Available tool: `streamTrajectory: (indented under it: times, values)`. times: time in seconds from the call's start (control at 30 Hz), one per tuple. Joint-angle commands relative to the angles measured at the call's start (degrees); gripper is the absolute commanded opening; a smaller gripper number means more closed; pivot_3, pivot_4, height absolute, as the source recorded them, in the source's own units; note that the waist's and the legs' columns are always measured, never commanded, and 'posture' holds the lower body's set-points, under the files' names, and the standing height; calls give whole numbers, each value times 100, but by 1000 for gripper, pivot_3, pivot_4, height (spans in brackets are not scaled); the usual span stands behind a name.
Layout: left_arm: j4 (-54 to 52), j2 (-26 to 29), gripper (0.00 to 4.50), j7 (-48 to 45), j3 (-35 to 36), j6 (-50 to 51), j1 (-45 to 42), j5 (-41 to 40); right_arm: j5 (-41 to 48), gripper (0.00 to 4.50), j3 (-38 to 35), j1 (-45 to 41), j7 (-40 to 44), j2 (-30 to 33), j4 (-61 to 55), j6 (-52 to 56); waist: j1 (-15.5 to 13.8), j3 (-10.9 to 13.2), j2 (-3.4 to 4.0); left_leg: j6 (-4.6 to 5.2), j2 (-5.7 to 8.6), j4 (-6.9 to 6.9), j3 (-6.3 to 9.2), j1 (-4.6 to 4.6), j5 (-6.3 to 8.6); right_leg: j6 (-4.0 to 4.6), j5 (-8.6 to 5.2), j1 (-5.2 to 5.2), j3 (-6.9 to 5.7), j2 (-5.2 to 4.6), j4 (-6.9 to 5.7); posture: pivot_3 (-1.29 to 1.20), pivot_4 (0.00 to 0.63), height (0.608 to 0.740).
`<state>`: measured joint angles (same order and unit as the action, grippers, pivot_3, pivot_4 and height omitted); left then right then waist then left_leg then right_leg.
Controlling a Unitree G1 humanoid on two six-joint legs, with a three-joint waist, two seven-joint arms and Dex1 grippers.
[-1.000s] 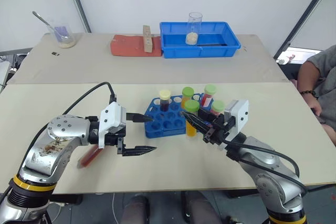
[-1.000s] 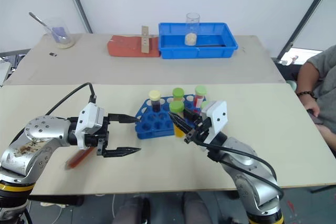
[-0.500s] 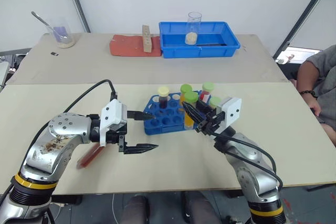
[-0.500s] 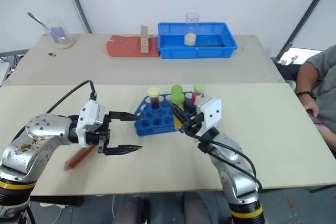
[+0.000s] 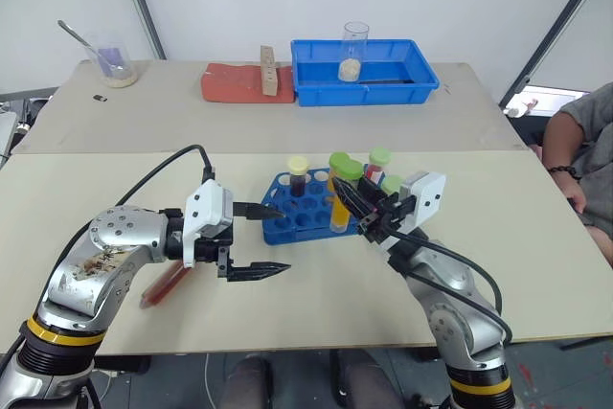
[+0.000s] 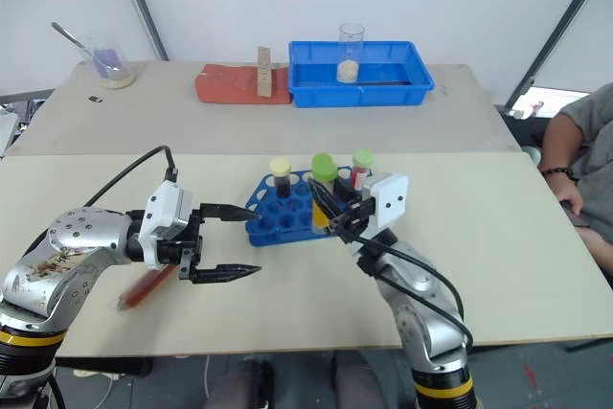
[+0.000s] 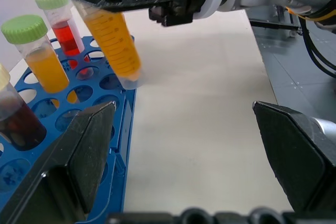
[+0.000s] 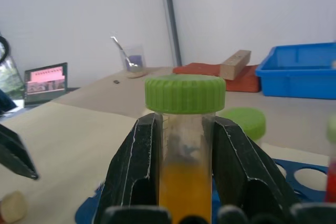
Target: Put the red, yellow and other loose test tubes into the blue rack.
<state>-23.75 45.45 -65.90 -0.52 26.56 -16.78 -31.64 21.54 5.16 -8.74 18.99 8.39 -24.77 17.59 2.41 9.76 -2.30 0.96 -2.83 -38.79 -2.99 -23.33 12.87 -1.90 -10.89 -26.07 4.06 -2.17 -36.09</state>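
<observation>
You see the blue rack (image 5: 302,208) between both grippers, tubes (image 5: 299,177) standing in it, the tray (image 5: 364,74) far behind

L gripper (image 5: 263,239) jaws wide, R gripper (image 5: 352,200) clamped.

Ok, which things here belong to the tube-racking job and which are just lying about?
Job: blue rack; yellow tube in right gripper; loose red tube beside open left gripper.
Lying about: blue tray; jar; red pad; wooden block; spoon cup.

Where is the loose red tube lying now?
In the left eye view, the red tube lies on the near table, on the robot's left, partly under the left arm and apart from the blue rack.
</observation>
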Motion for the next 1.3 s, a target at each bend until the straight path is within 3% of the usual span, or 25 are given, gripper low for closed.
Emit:
streamTrajectory:
  times: [0.03,0.83,1.3]
  values:
    - [-187,0,4500,31,-7,53,-118,-103,-137,1013,-104,-136,-76,-104,72,-384,2,0,0,0,0,0,0,0,0,0,0,0,0,0,0,0,150,740]
    - [-326,-80,4500,337,25,502,-109,-259,-1034,1005,84,-248,-265,-455,1025,-1527,5,0,0,0,0,2,1,1,0,-8,5,0,0,0,0,0,150,740]
    - [-449,-197,4500,891,127,875,-39,-478,-1105,1004,122,-7,-153,-512,1183,-1937,1,0,0,0,0,2,3,0,0,-8,6,0,0,-1,0,0,150,740]
